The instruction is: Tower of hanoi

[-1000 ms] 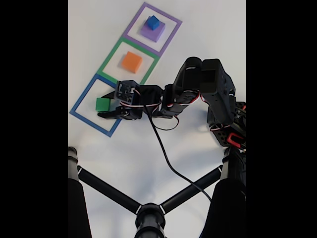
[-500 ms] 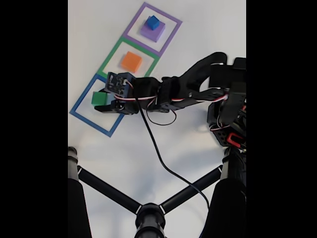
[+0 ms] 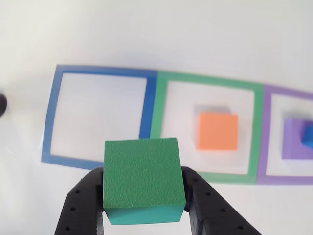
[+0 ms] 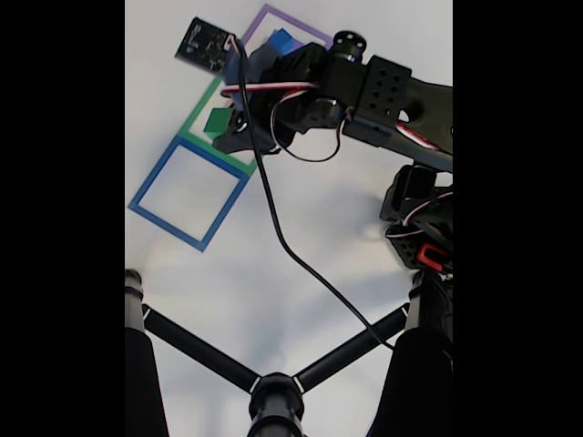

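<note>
Holding the green block (image 3: pixel 142 175) aloft, pinched in the gripper (image 3: pixel 144 196).
The orange block (image 3: pixel 218 130) sits inside the green tape square (image 3: pixel 259 132).

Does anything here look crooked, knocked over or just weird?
Nothing stands out. The end effector holds the green block squarely; the orange block sits flat inside the green tape square.

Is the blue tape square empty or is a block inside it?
Empty. The blue tape square holds only bare white table; the green block is clamped in the gripper, up off the table.
</note>
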`<state>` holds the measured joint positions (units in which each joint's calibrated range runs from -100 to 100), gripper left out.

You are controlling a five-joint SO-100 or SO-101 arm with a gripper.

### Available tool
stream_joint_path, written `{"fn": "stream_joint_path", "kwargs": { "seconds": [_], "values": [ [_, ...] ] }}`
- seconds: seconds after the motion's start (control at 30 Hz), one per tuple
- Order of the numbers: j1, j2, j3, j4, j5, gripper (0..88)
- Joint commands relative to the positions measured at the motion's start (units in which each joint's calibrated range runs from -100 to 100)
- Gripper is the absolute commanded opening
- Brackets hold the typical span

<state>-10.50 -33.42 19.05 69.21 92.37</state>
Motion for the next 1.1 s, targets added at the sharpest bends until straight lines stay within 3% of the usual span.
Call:
{"fn": "stream_joint_path", "kwargs": {
  "seconds": [0.0, 0.23, 0.37, 0.47, 0.67, 0.83, 0.97, 1.07],
  "values": [
    [4.7, 1.0, -24.0, 19.0, -3.2, 5.6],
    [12.5, 0.8, -31.7, 28.0, 5.6, 5.3],
    [16.8, -3.5, -20.2, 22.5, 7.6, 6.2],
    [20.4, -8.1, -6.4, 12.6, 7.6, 6.0],
    [23.6, -16.3, 25.5, -18.1, 7.6, 5.6],
    [21.7, -17.2, 39.2, -36.2, 7.6, 5.6],
    [20.6, -13.1, 51.5, -59.1, 7.6, 5.9],
    [20.3, -8.4, 53.9, -66.3, 7.6, 6.1]
  ]
}}
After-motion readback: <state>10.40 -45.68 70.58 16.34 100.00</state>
